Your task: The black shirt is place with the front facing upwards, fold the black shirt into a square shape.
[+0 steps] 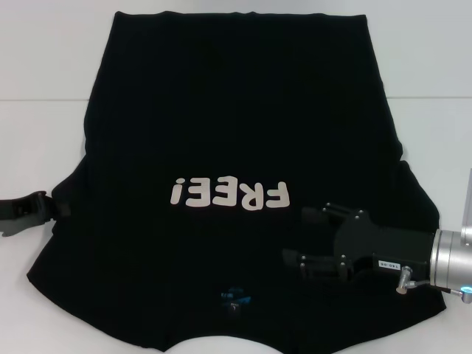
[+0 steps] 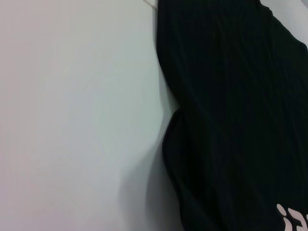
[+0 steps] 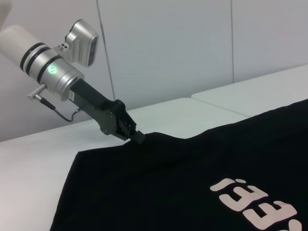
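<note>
The black shirt (image 1: 236, 125) lies spread flat on the white table, front up, with off-white "FREE!" lettering (image 1: 228, 194) and a small blue neck label (image 1: 234, 297) near the front edge. My left gripper (image 1: 57, 206) is at the shirt's left sleeve edge. In the right wrist view the left gripper (image 3: 136, 137) is shut on that edge, and the fabric (image 3: 192, 173) rises slightly to it. My right gripper (image 1: 297, 236) hovers over the shirt's right front part, below the lettering, open with nothing between its fingers. The left wrist view shows the shirt's side (image 2: 231, 120) against the table.
The white table (image 1: 44, 133) shows bare on both sides of the shirt. A seam between table sections (image 1: 435, 96) runs across the back. White wall panels (image 3: 168, 48) stand behind the table in the right wrist view.
</note>
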You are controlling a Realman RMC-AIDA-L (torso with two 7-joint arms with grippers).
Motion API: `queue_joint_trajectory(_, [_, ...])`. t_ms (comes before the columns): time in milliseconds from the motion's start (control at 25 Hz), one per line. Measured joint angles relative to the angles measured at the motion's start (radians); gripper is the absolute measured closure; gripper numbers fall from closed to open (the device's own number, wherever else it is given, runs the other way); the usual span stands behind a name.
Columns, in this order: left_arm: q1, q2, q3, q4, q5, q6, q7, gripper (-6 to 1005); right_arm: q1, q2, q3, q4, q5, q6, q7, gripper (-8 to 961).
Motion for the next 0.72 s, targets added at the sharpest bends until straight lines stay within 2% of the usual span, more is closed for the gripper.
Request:
queue_joint_trajectory(360, [0.001,0.0,-0.045,0.056,-0.001,0.049,-0.006,968,0.002,0.0,0.0,0.0,0.0,0.0,0.0,39])
queue_joint_trajectory(720, [0.002,0.003,-0.063,0.064,-0.001,0.05,-0.004,967,0.005,0.0,0.0,0.0,0.002,0.003,-0.001,38])
